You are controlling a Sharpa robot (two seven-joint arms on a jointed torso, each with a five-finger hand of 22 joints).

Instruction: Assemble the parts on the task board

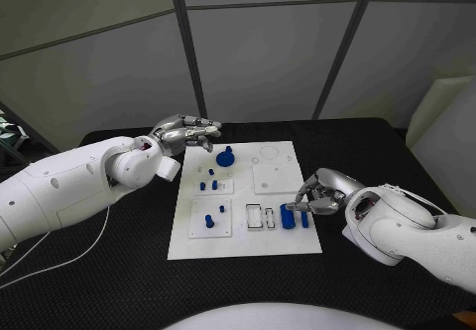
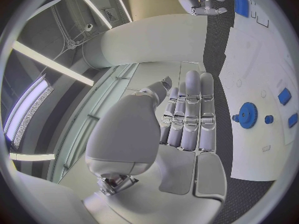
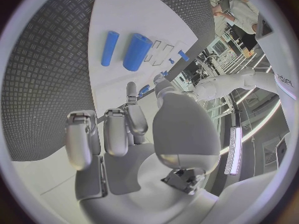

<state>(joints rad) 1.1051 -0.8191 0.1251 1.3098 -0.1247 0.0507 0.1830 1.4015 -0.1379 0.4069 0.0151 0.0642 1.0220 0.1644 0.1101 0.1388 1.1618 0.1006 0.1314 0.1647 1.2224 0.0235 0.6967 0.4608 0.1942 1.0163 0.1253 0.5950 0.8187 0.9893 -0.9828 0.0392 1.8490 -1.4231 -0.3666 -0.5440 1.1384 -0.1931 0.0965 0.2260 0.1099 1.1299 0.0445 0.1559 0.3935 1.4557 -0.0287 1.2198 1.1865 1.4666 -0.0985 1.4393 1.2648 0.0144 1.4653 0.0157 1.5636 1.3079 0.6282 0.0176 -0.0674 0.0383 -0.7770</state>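
- Task board [image 1: 243, 237] lies flat on the black table [image 1: 397, 148], between the two hands, with blue parts spread over it.
- Right hand [image 1: 319, 194] hangs at the board's edge, fingers curled in and holding nothing. A thick blue cylinder [image 1: 287, 216] and a thin blue rod [image 1: 303, 219] lie side by side just ahead of its fingertips.
- Risk: the two pieces sit so close that fingers closing on one could nudge the other, rolling it off the board.
- Left hand [image 1: 184, 132] hovers off the board's far corner, fingers straight and together, empty. The blue gear [image 1: 226, 159] stands near it.
- Risk: a sweep toward the gear could knock the small blue pegs [image 1: 209, 185] just in front of it.
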